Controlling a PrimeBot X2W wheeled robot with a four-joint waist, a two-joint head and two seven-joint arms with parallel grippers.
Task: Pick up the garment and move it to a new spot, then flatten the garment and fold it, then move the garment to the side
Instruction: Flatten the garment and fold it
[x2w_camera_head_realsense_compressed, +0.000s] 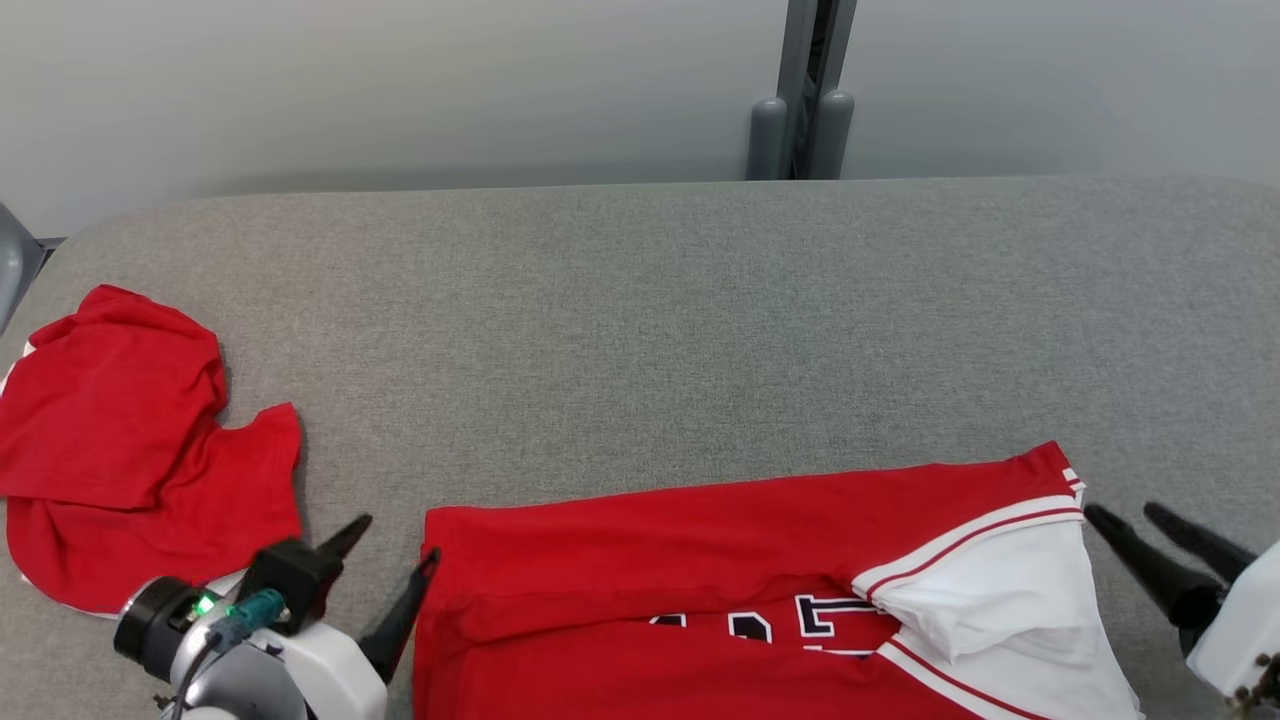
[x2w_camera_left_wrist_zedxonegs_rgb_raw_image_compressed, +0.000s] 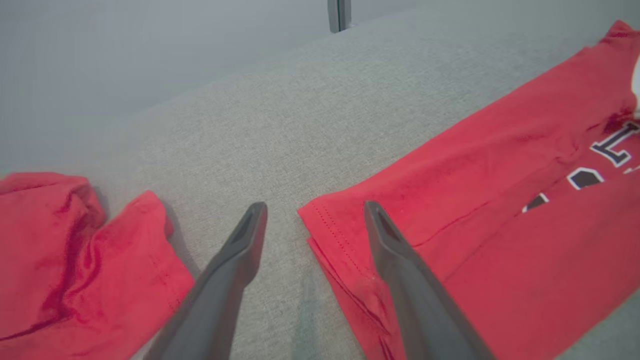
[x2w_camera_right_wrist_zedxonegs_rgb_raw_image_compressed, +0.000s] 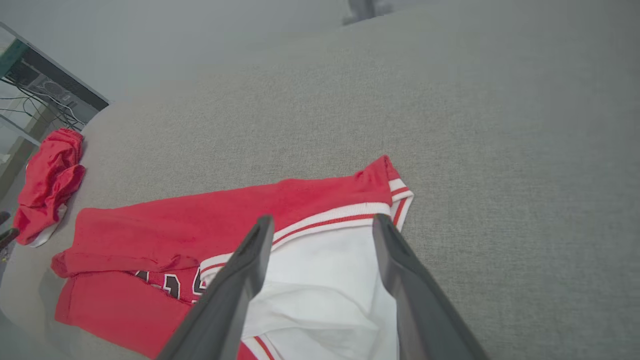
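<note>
A red garment (x2w_camera_head_realsense_compressed: 700, 590) with white trim, a white inner side and dark lettering lies partly folded at the table's near edge. In the left wrist view its red hem (x2w_camera_left_wrist_zedxonegs_rgb_raw_image_compressed: 475, 210) sits by my right-hand finger. The right wrist view shows its white part (x2w_camera_right_wrist_zedxonegs_rgb_raw_image_compressed: 320, 280) between my fingers. My left gripper (x2w_camera_head_realsense_compressed: 392, 550) stands open just left of the garment's left edge, nothing between its fingers. My right gripper (x2w_camera_head_realsense_compressed: 1125, 512) is open just right of the white end, holding nothing.
A second red garment (x2w_camera_head_realsense_compressed: 130, 440) lies crumpled at the table's left edge, close behind my left gripper. The grey fabric table (x2w_camera_head_realsense_compressed: 650, 330) stretches wide behind both. A grey post (x2w_camera_head_realsense_compressed: 800, 100) stands beyond the far edge.
</note>
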